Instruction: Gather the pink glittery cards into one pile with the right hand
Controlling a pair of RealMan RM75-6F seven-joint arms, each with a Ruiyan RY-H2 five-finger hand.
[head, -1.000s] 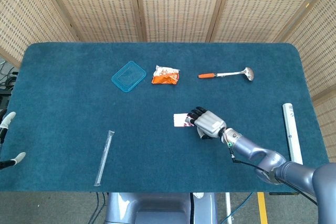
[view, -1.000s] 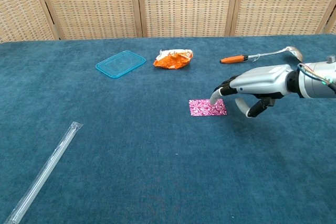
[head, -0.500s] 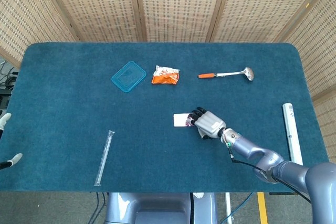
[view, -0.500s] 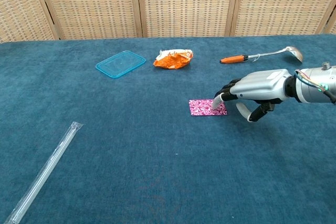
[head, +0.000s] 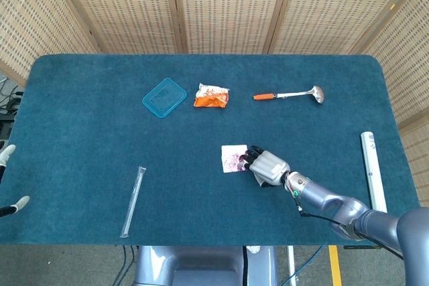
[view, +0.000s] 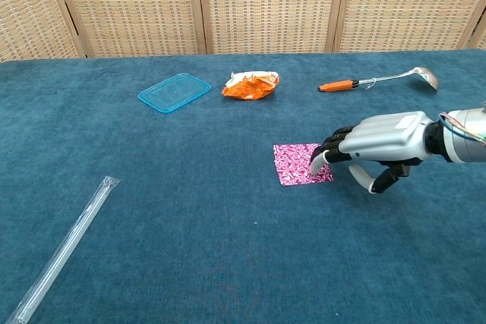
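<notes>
The pink glittery cards [head: 232, 159] [view: 298, 164] lie mid-table, overlapping and slightly fanned, so the pink patch is nearly square. My right hand [head: 269, 166] [view: 382, 139] lies palm down just right of them. Its fingertips [view: 317, 161] press on the cards' right edge, and the thumb hangs below the palm, clear of the cards. It grips nothing. Of my left hand [head: 8, 177] only two pale fingertips show at the far left edge in the head view, spread wide apart off the table, with nothing between them.
At the back lie a blue plastic lid [head: 164, 97] [view: 175, 92], an orange snack packet [head: 211, 96] [view: 250, 84] and a ladle with an orange handle [head: 289, 94] [view: 377, 79]. A clear tube [head: 133, 201] [view: 62, 249] lies front left, a white bar [head: 372, 167] at the right edge.
My right hand slid toward the near edge with its fingertips on the cards. The top card came with it, so the pink patch is now deeper and slightly skewed.
</notes>
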